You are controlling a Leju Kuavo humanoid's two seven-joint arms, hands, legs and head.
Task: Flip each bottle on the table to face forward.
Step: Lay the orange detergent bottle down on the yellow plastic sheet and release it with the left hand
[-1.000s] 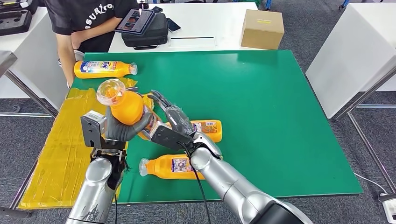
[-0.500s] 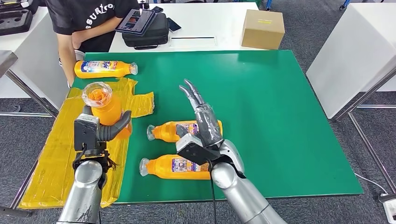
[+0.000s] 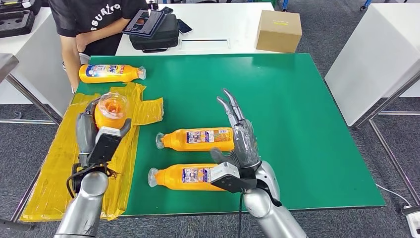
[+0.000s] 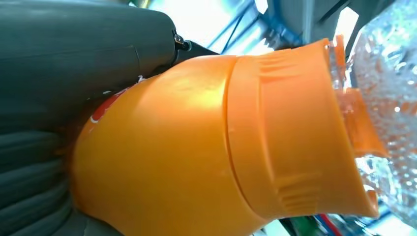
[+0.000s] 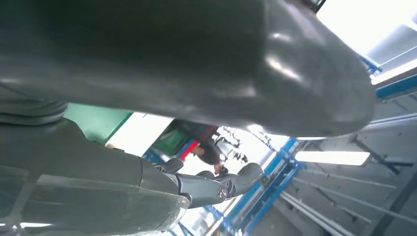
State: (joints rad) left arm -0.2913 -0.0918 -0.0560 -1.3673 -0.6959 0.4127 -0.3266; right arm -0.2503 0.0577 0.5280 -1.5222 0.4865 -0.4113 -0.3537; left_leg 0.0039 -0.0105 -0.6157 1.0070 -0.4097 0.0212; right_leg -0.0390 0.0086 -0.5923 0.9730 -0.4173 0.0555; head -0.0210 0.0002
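- Near edge: the right hand [image 3: 241, 148] hovers above the green worktop [image 3: 307, 124], fingers [image 3: 229, 105] straight and spread, holding nothing; its wrist sits close over the base end of the nearest bottle [image 3: 184, 177].
- That nearest bottle lies on its side just inside the front edge, label up, cap pointing to the robot's left; judged already turned.
- Just behind it, a second bottle [image 3: 197, 139] lies parallel, label also showing, cap the same way. The two are near each other but apart.
- To the left, the left hand [image 3: 99, 136] grips a third bottle [image 3: 111, 111] above the yellow sheet [image 3: 64, 163], clear cap tilted up toward the camera. The left wrist view shows its orange shoulder [image 4: 196, 147] pressed into the palm. This one looks mid-turn and not yet set down.
- Far left corner: a fourth bottle [image 3: 110, 73] lies label up, close to the worktop's back edge and to a person's arm [image 3: 69, 54] beside it.
- By this reading, three lie label-up and one is left to place.
- Room: the worktop's right half is open green; the left side is tight, with the sheet overhanging the worktop's left edge and the person close by.
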